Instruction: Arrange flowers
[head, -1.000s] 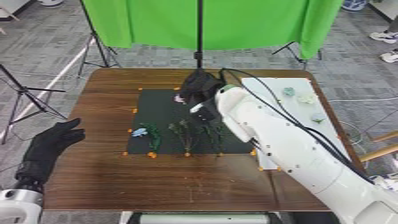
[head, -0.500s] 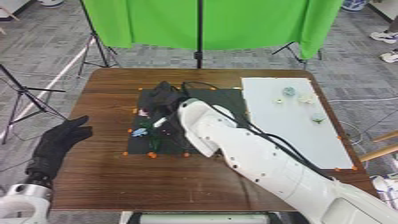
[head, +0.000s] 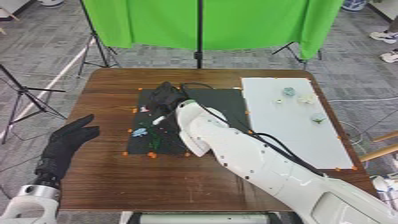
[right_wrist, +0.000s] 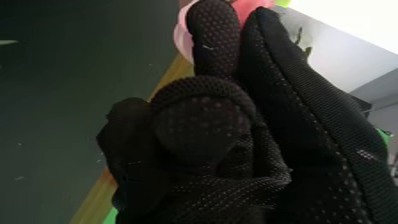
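Observation:
In the head view my right hand (head: 163, 99) is over the left part of the dark mat (head: 226, 100), curled round the pink flower (head: 144, 109), whose bloom pokes out at the hand's left side. Pink petals (right_wrist: 184, 37) show behind the fingertips of my right hand (right_wrist: 204, 125) in the right wrist view. A blue flower (head: 139, 132) lies near the mat's left edge, beside green foliage (head: 155, 141). My arm hides part of the mat. My left hand (head: 69, 139) is open, left of the mat.
Several pale flowers, among them a bluish one (head: 289, 91) and a whitish one (head: 318, 118), lie on the white board (head: 302, 145) at the right. Orange markers line both surfaces on the brown table (head: 160, 187). A green backdrop and black stand rise behind it.
My right hand has moved left across the mat with the pink flower, and slightly toward the robot. My left hand has shifted a little to the right.

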